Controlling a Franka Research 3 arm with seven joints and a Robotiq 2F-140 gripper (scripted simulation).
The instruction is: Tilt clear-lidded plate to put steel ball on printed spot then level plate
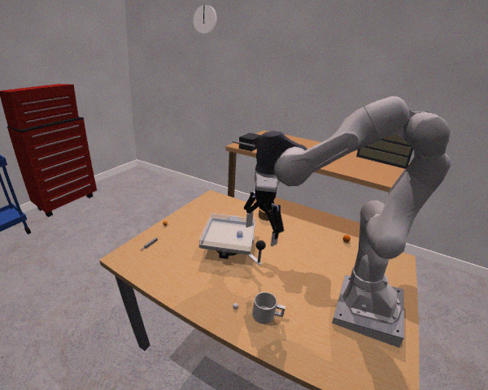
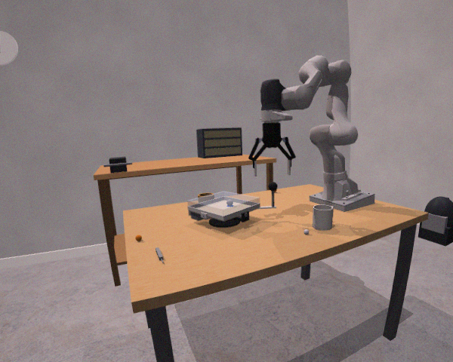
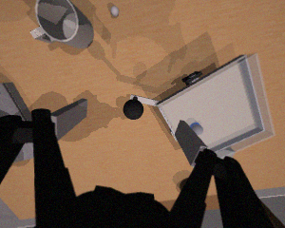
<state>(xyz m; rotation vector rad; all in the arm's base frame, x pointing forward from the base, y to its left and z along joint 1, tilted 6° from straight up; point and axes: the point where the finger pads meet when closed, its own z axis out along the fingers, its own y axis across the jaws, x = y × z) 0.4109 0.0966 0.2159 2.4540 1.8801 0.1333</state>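
The clear-lidded plate (image 1: 227,233) sits on a dark pivot base in the middle of the table; it also shows in the exterior view (image 2: 223,207) and the wrist view (image 3: 214,110). It looks about level. The steel ball (image 1: 239,234) (image 2: 229,203) (image 3: 196,126) rests inside it, on a blue mark as far as I can tell. A black-knobbed handle (image 1: 259,244) (image 2: 272,186) (image 3: 132,109) stands upright at the plate's corner. My gripper (image 1: 262,230) (image 2: 272,168) (image 3: 133,118) is wide open and empty, above the knob and clear of it.
A grey mug (image 1: 265,307) (image 2: 322,216) and a small white ball (image 1: 235,305) (image 2: 306,231) lie near the front edge. Orange balls (image 1: 164,223) (image 1: 346,237) and a pen (image 1: 149,244) lie away from the plate. A small brown bowl (image 2: 205,194) sits behind the plate.
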